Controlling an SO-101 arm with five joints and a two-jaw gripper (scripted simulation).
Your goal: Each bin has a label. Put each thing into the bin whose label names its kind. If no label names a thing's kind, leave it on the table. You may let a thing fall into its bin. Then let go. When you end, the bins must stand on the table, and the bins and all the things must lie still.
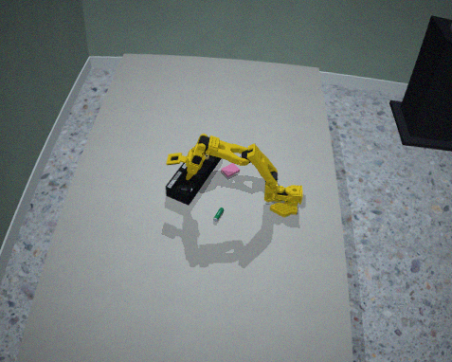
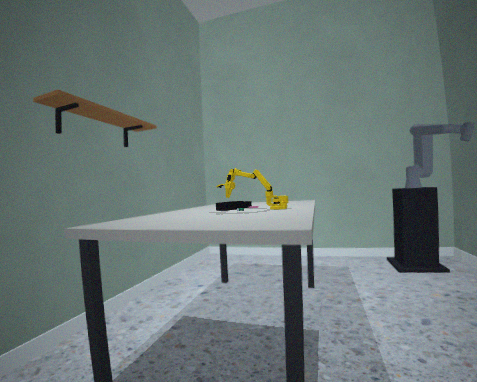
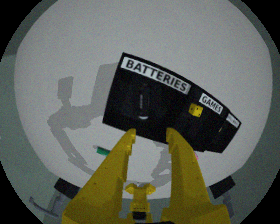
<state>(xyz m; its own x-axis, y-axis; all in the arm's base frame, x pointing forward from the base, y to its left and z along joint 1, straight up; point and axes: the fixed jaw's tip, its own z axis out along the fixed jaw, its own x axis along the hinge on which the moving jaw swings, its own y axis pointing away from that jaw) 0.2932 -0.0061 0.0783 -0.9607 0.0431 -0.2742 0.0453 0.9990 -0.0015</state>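
Your gripper [image 1: 189, 177] [image 2: 228, 195] [image 3: 151, 131] is parted, nothing pinched, above the black bins [image 1: 186, 197] [image 2: 226, 206] [image 3: 158, 131]. Green cylinder [image 1: 218, 214] [image 2: 240, 209] [image 3: 102, 150], likely a battery, lies beside them on the table: probably stiff, light, prone to roll; grip across its middle.

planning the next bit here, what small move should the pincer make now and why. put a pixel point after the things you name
I'd probably swing the pincer [image 1: 189, 178] [image 2: 228, 196] [image 3: 151, 133] over the green cylinder [image 1: 218, 214] [image 2: 240, 209] [image 3: 102, 151]. It looks like a battery and lies on the table outside the batteries bin [image 1: 177, 195] [image 2: 224, 206] [image 3: 156, 75], where a dark cylinder [image 3: 142, 106] already lies. The pincer is slightly open, holding nothing.
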